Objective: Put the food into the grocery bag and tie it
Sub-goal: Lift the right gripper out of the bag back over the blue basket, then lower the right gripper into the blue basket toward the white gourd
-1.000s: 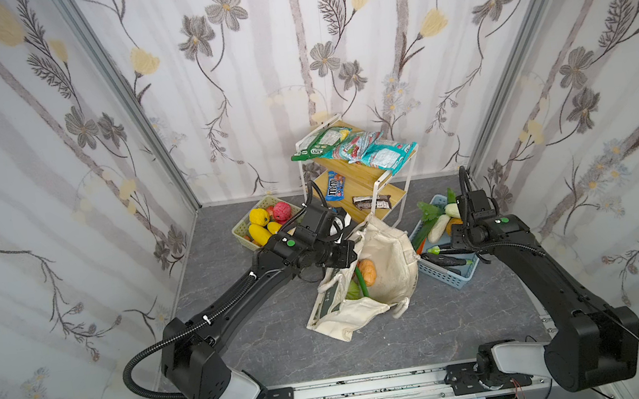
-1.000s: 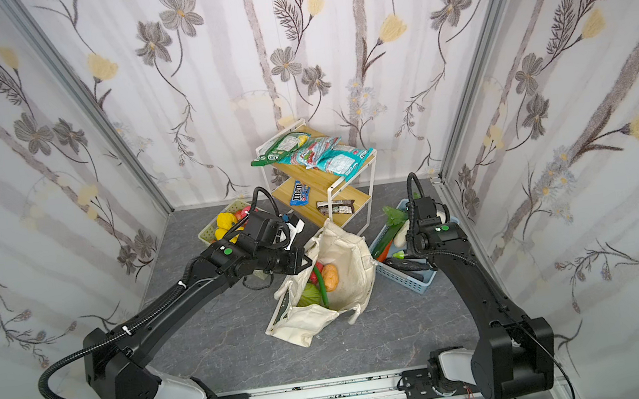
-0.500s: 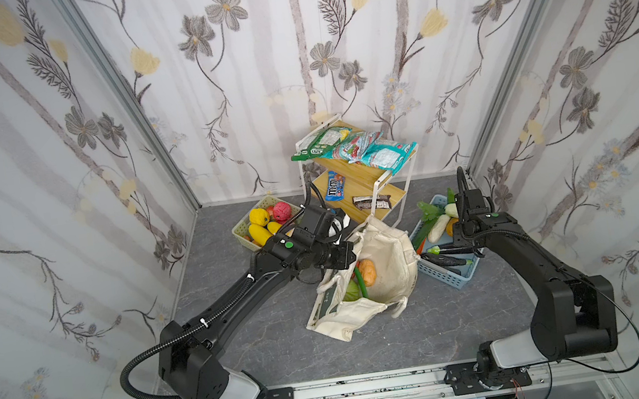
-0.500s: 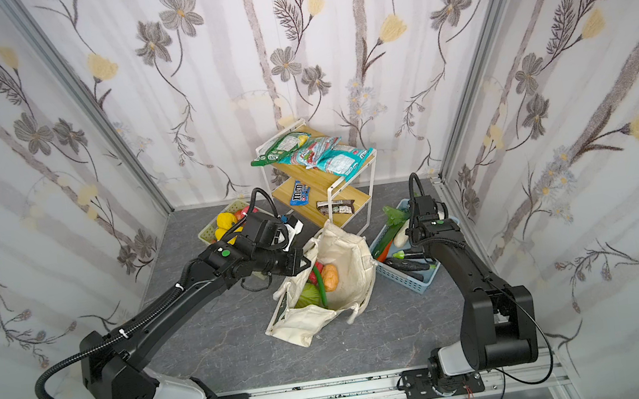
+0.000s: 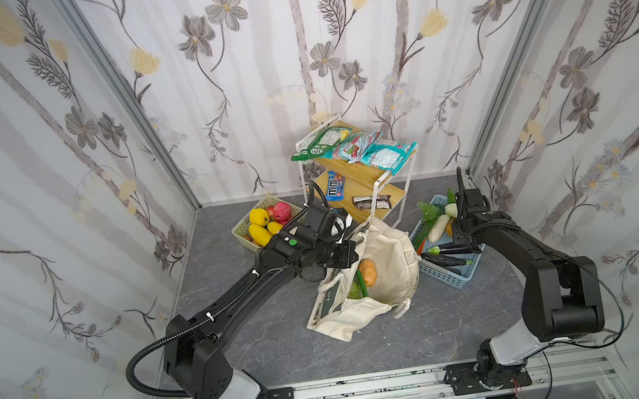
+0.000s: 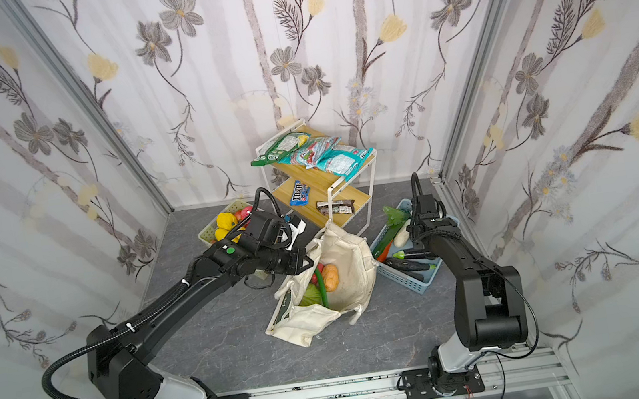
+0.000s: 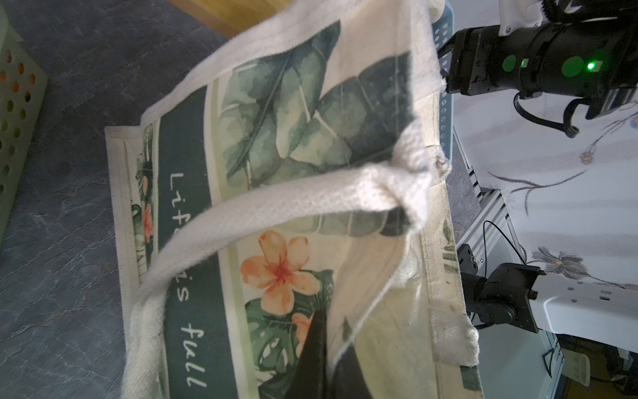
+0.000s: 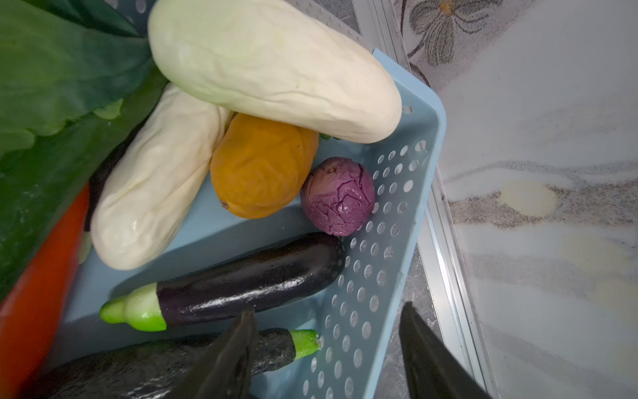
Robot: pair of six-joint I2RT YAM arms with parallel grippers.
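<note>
The cream grocery bag (image 5: 385,267) (image 6: 349,263) lies slumped with its mouth open in both top views. An orange piece of food (image 5: 368,273), a green stalk and a red piece (image 6: 318,270) lie inside it. My left gripper (image 5: 352,253) (image 7: 331,349) is shut on a fold of the bag's rim, beside the white rope handle (image 7: 276,210). My right gripper (image 8: 328,311) (image 5: 464,246) hangs open over the blue basket (image 8: 390,224). One finger is above an eggplant (image 8: 248,279), the other outside the wall. A purple ball (image 8: 338,195) and pale white vegetables (image 8: 269,65) lie there too.
A pale green basket (image 5: 239,230) with yellow and red fruit stands behind my left wrist. A white wire rack (image 5: 394,207) with wooden shelves holds snack packets and candy bars at the back. Papered walls close in on three sides; the blue basket sits near the right wall.
The right arm's elbow has swung in and folded tighter while its gripper stays over the blue basket. The left gripper keeps its hold on the bag's rim.
</note>
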